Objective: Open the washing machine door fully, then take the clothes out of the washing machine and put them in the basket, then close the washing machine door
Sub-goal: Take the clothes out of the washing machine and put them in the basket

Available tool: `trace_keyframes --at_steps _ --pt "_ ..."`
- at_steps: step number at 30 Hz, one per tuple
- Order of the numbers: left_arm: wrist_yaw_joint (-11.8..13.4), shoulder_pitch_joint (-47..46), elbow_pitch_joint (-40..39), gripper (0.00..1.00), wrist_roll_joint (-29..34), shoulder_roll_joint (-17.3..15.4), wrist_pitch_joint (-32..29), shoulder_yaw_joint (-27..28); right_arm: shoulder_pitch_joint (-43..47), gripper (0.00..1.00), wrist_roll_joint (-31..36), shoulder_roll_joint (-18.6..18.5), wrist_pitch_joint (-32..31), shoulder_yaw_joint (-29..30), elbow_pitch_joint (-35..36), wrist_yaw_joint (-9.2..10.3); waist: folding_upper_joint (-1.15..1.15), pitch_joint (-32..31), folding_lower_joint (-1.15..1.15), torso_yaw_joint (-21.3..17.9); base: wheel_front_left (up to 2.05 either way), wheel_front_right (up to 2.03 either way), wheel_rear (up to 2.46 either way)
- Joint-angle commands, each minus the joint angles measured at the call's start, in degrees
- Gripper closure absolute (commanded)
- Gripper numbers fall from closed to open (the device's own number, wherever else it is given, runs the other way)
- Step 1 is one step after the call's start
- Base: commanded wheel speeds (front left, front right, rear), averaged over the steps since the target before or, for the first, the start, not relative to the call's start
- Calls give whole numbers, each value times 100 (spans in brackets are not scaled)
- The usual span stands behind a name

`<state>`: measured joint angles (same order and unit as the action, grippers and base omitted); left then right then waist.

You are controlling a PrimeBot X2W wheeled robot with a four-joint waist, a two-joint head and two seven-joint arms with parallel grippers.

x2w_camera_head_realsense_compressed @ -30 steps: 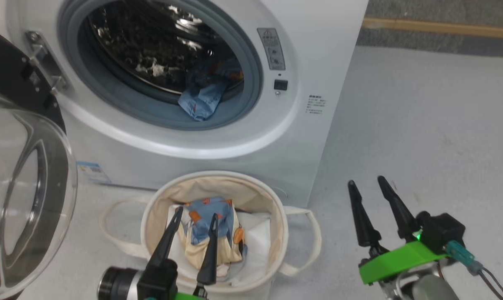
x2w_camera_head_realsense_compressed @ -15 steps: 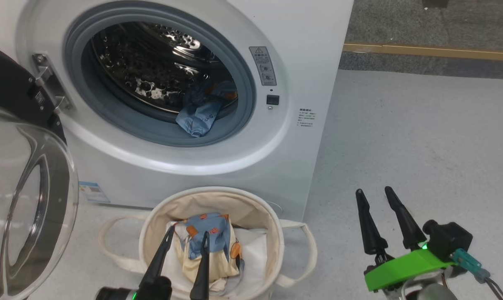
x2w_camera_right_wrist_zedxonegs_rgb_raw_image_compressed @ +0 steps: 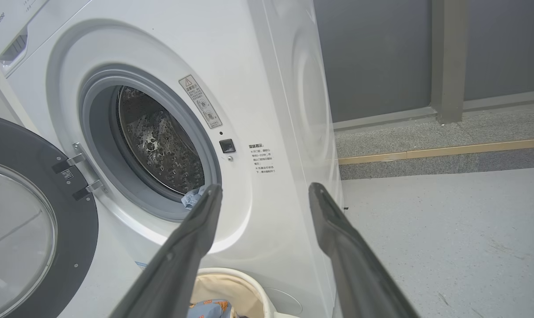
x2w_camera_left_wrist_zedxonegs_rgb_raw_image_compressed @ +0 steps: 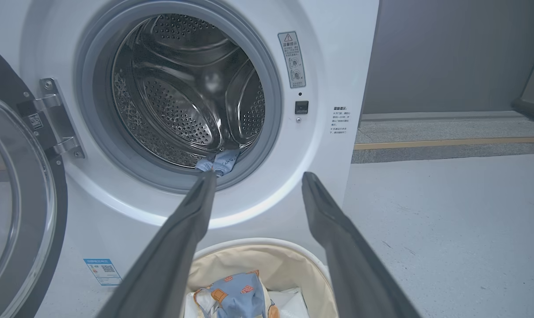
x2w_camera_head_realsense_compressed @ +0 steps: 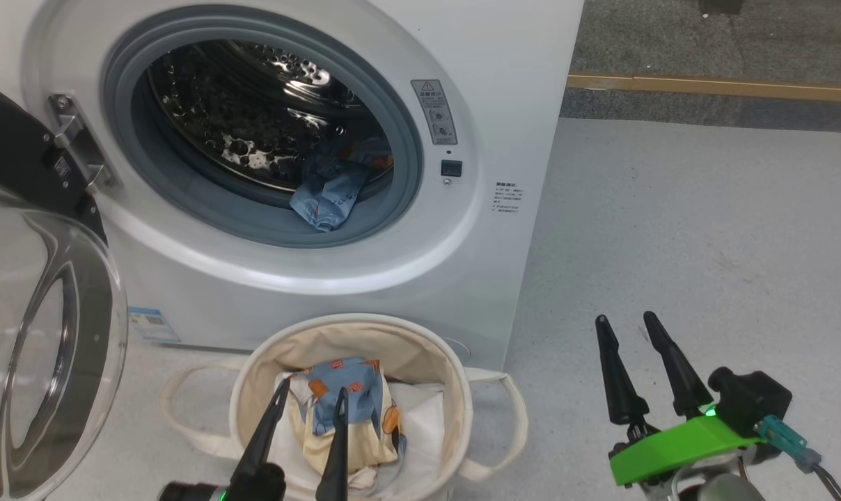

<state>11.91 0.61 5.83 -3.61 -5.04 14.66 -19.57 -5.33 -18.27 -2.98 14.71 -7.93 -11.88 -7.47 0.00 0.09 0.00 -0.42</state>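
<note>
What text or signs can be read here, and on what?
"Hisense": brand mark, washing machine top corner, faint.
Warning-triangle label, front panel: print too small to read.
Text block, front panel: too small to read.
Blue sticker, lower front: QR code, print unreadable.

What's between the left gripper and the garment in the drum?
In the head view, between the open left gripper and the blue garment lie the basket's far rim, the washing machine's white front and its grey seal.

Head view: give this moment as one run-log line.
door open | one garment in basket | other garment in drum | left gripper open above basket | right gripper open, empty
</note>
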Motion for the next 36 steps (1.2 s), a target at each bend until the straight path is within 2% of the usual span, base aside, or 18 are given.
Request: trace_keyframes --at_steps 1,13,18,22,27,28,31,36 --pt "10 -115 -223 0 67 18 34 198 -101 0 -10 11 29 -133 168 -2 0 -4 0 1 0 0 0" --pt "-25 -111 -196 0 74 48 34 226 -112 0 -18 11 29 -202 165 -2 0 62 0 -16 0 0 0" --pt "-35 -198 -244 0 43 68 34 273 -146 0 -14 11 29 -270 227 -2 0 362 0 -128 0 0 0" --pt "-82 -448 -243 0 -6 1 34 457 -223 0 -50 11 29 -303 305 -2 0 780 0 -310 0 0 0" --pt "-194 -985 -158 0 8 -232 34 706 -379 0 -52 11 29 -239 419 -2 0 1484 0 -533 0 0 0" --pt "-310 -1313 -60 0 -97 -307 34 821 -490 0 -54 11 29 -194 497 -2 0 1832 0 -602 0 0 0" --pt "-417 -1922 110 0 -207 -516 34 1081 -701 0 -72 11 29 -69 640 -2 0 2365 0 -709 0 0 0" --pt "-582 -2823 522 0 -318 -805 -176 1302 -971 0 -106 11 29 14 779 -2 0 2937 0 -825 0 0 0"
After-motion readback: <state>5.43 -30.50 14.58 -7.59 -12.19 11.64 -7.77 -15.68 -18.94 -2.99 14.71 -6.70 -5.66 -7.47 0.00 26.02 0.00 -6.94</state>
